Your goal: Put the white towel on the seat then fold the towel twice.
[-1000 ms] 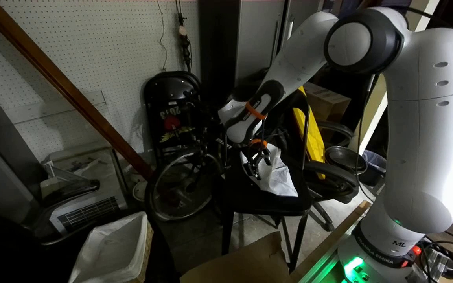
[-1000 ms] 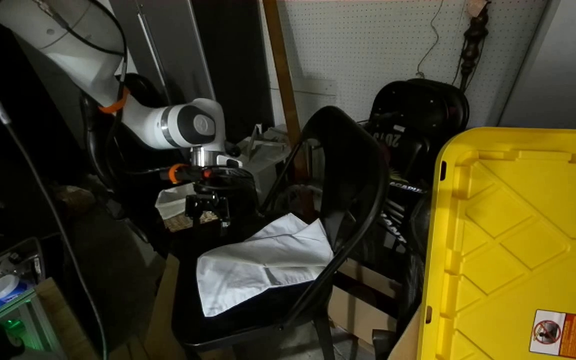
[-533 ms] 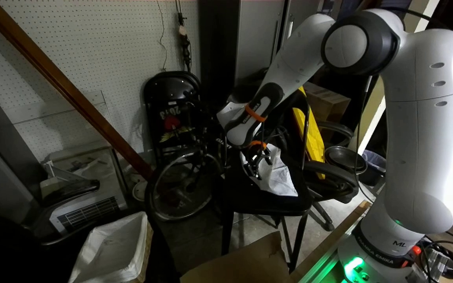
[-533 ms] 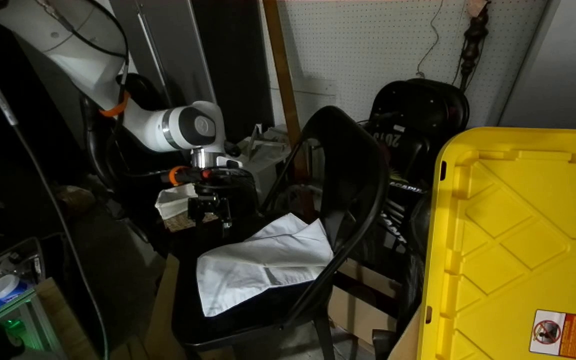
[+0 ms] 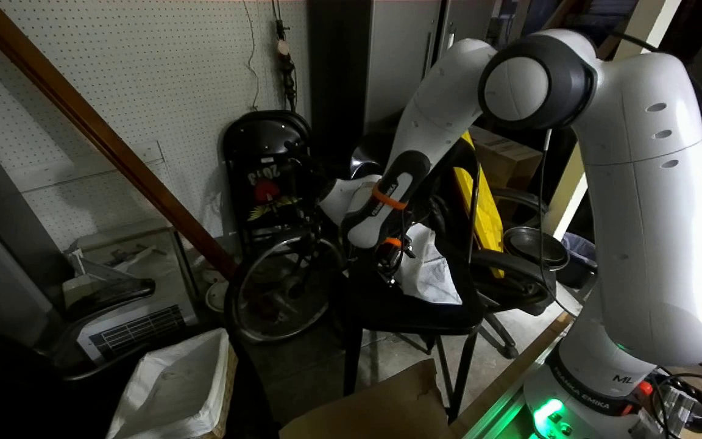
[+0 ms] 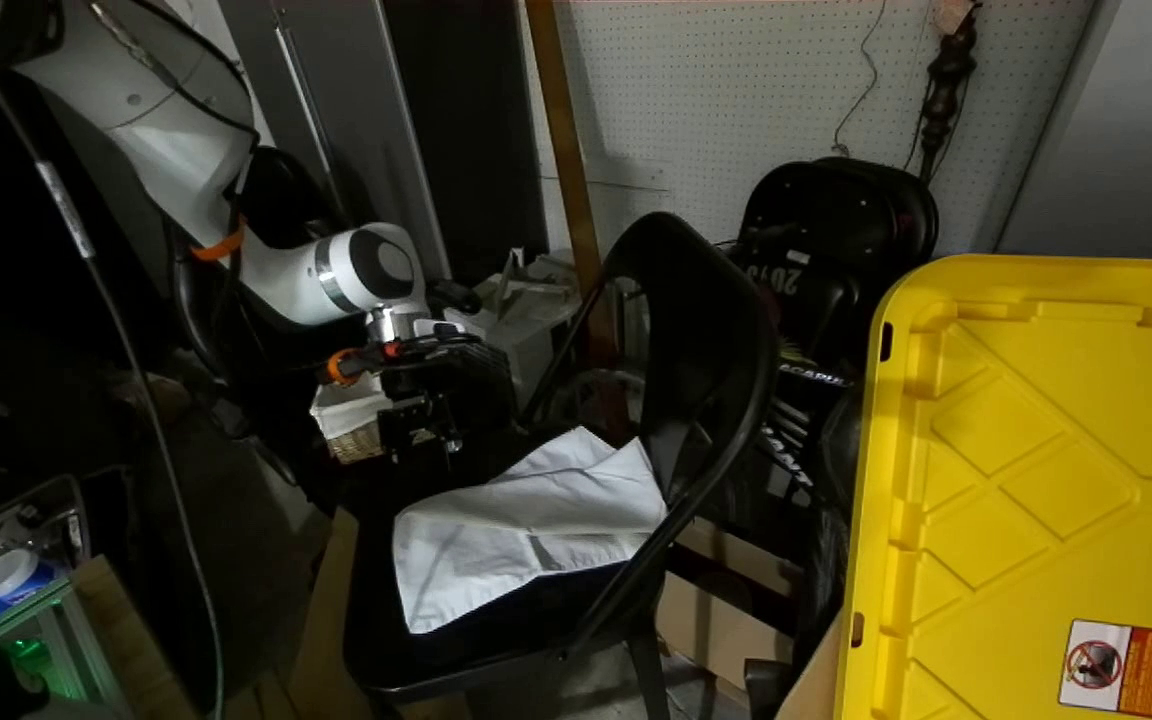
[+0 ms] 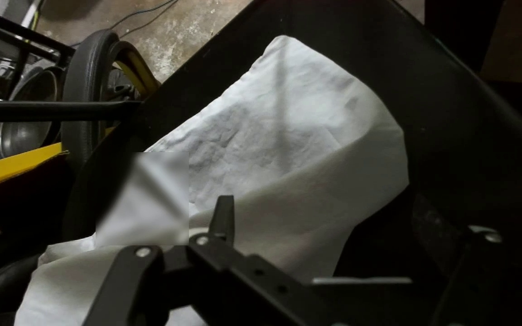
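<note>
Arm base (image 5: 598, 369) reads "FRANKA EMIKA", "ML"; blk chair (image 5: 264, 139) "2013" inv.; yel. lid (image 6: 1046, 450) has prohib. sign (image 6: 1094, 664).

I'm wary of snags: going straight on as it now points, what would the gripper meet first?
Probably the white towel: the open gripper points downward near its edge. Depth is unclear, so the seat beside it might come first.

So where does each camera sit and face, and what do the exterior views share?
In an exterior view: raised, facing the flat black chair seat and white perforated wall; most of the robot's white arm shows.
In an exterior view: facing the seat roughly side-on, yellow plastic lid at picture right; part of the arm and the black hand show.
Wrist view: beside the hand, facing down at the creased white cloth towel; the hand's dark fingers show.
Shared by both exterior views: towel, seat, wall, hand.
</note>
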{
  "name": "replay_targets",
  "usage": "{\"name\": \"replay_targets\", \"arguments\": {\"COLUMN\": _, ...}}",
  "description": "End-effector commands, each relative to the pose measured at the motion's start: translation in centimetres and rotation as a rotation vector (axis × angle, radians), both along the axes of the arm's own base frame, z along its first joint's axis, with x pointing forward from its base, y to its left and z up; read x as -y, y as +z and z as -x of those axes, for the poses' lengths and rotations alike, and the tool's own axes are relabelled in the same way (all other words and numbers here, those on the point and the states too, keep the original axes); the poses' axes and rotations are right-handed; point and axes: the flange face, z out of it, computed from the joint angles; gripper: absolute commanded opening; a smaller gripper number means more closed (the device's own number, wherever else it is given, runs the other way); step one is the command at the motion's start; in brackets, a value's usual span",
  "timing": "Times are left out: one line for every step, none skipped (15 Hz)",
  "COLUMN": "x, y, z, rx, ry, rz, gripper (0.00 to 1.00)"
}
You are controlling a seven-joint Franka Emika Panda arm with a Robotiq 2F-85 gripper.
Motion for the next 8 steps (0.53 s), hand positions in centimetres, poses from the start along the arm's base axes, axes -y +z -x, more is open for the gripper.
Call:
{"name": "replay_targets", "arguments": {"x": -0.8, "y": -2.5, "z": -0.8, "rx": 0.043, "ry": 0.013, "rz": 0.061, "gripper": 1.00}}
{"name": "replay_targets", "arguments": {"x": -0.8, "y": -3.3, "z": -0.7, "rx": 0.051, "ry": 0.015, "rz": 0.064, "gripper": 1.00}}
{"name": "replay_targets", "arguments": {"x": -0.9, "y": -4.0, "z": -0.8, "rx": 0.056, "ry": 0.019, "rz": 0.065, "gripper": 1.00}}
{"name": "replay_targets", "arguments": {"x": -1.0, "y": -4.8, "z": -0.8, "rx": 0.062, "ry": 0.029, "rz": 0.070, "gripper": 1.00}}
{"name": "replay_targets", "arguments": {"x": -1.1, "y": -5.4, "z": -0.9, "rx": 0.070, "ry": 0.039, "rz": 0.076, "gripper": 1.00}}
{"name": "replay_targets", "arguments": {"x": -1.1, "y": -6.0, "z": -0.9, "rx": 0.075, "ry": 0.048, "rz": 0.088, "gripper": 1.00}}
{"name": "replay_targets", "arguments": {"x": -1.0, "y": -6.5, "z": -0.9, "rx": 0.078, "ry": 0.055, "rz": 0.102, "gripper": 1.00}}
{"name": "replay_targets", "arguments": {"x": -0.9, "y": -7.0, "z": -0.9, "rx": 0.078, "ry": 0.062, "rz": 0.123, "gripper": 1.00}}
